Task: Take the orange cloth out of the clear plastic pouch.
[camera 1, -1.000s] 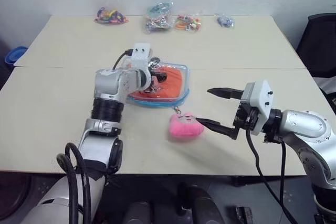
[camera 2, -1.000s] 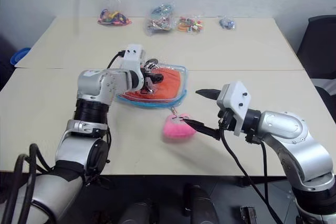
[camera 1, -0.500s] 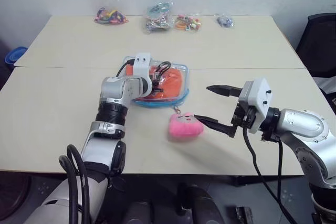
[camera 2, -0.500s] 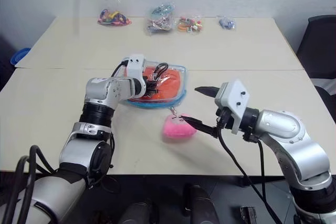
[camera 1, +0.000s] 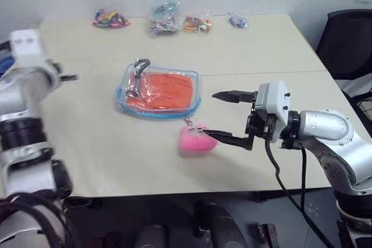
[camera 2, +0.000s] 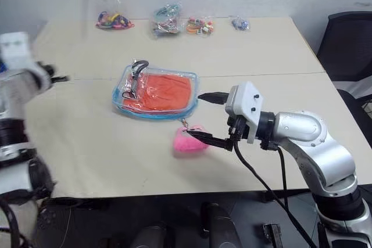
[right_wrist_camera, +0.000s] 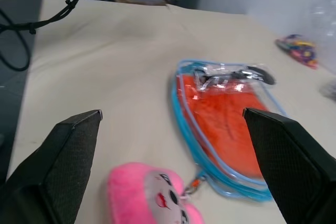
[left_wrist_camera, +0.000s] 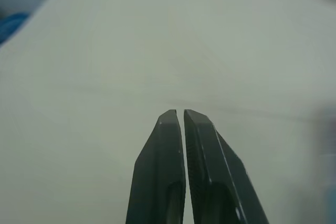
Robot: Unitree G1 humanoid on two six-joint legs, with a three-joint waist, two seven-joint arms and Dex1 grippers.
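Clear plastic pouch (camera 1: 157, 91): laid flat near the middle of the worktop (camera 1: 279, 50), its blue zipper trim seen all round; no gripper is touching it.
Orange cloth (camera 1: 165, 90): seen inside the pouch, filling most of it; not taken out.
Pink plush charm (camera 1: 195, 139): laid on the worktop just beside the pouch's near edge, joined to it by a short chain.
Left gripper (left_wrist_camera: 182, 116): held over bare worktop near the left edge, well apart from the pouch; its fingers are pressed nearly together with nothing between them.
Right gripper (camera 1: 220, 115): held to the right of the pouch and charm, pointing toward them; its fingers (right_wrist_camera: 79, 129) are spread wide and nothing is gripped, the lower finger's tip being just beside the charm.
Small clear bags of trinkets (camera 1: 165, 20): set in a row along the far edge of the worktop.
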